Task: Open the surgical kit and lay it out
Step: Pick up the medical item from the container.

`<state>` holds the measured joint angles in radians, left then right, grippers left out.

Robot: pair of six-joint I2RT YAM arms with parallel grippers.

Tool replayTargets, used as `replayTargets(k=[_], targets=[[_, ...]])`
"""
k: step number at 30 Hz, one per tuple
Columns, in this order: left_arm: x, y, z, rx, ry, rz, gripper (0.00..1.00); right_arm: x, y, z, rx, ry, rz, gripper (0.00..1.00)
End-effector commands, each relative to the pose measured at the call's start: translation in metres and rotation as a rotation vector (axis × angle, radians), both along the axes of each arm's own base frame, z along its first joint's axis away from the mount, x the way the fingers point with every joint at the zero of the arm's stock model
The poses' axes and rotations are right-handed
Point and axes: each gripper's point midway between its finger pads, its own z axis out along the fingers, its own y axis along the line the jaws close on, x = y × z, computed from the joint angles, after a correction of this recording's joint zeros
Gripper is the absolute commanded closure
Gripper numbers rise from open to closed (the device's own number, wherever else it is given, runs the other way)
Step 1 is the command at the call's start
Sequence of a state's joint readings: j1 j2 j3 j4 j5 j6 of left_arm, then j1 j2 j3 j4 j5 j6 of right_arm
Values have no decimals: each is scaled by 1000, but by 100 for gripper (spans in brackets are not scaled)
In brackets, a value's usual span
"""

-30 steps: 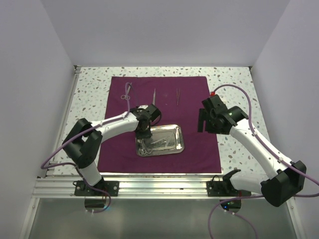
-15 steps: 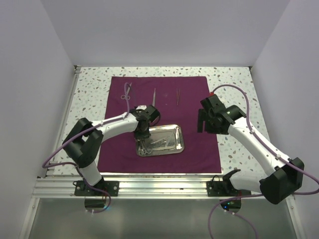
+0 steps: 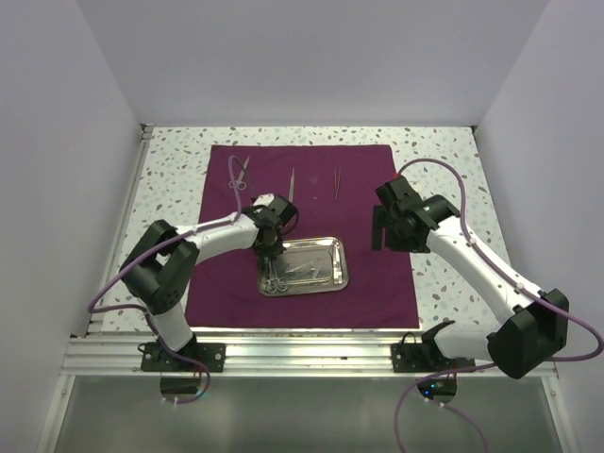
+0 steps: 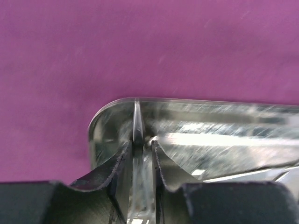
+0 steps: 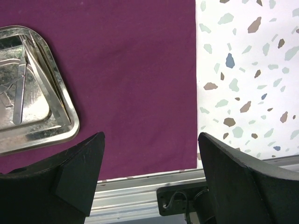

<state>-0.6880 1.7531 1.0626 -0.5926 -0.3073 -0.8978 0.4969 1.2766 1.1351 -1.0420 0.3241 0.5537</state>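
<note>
Left wrist view: the left end effector [image 4: 140,143] straddles a thin silver instrument [image 4: 137,116] at a rounded corner of the steel tray [image 4: 100,120]. Its long axis runs straight ahead between nearly closed jaws (a firm clamp I cannot confirm). The right end effector [image 5: 150,138] hangs spread and empty over the maroon cloth [image 5: 135,70], farther off.

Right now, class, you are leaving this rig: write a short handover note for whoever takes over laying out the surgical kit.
Left fingers: narrowed around a thin instrument at the tray corner; grip unclear.
Right fingers: open, empty, above the cloth near its right edge.
Done: cloth spread flat; scissors and two thin tools laid along its far side.
Left to do: move the instruments in the tray onto the cloth.
</note>
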Motion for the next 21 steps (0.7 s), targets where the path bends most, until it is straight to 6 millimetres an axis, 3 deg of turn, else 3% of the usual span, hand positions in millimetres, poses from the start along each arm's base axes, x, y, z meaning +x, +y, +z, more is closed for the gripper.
replayTargets(k=[1,8,10,11,12,13,21], targets=[[-18,16,-48,11,102,19,76,10,-1,11,-17,-34,2,15],[-36,26,-83,25,177,20,81,13,1,8,-15,-20,-4,15],[-36,25,-86,22,184,10,88,15,3,7,-12,-16,-7,15],[-36,24,-84,22,188,1,99,15,4,8,-9,-17,-8,15],[-33,23,-81,23,184,-3,100,16,4,8,-9,-16,-9,15],[-21,20,-68,32,144,-9,100,17,5,9,-4,-22,-16,15],[20,10,16,72,34,-88,100,19,6,11,6,-32,-47,15]])
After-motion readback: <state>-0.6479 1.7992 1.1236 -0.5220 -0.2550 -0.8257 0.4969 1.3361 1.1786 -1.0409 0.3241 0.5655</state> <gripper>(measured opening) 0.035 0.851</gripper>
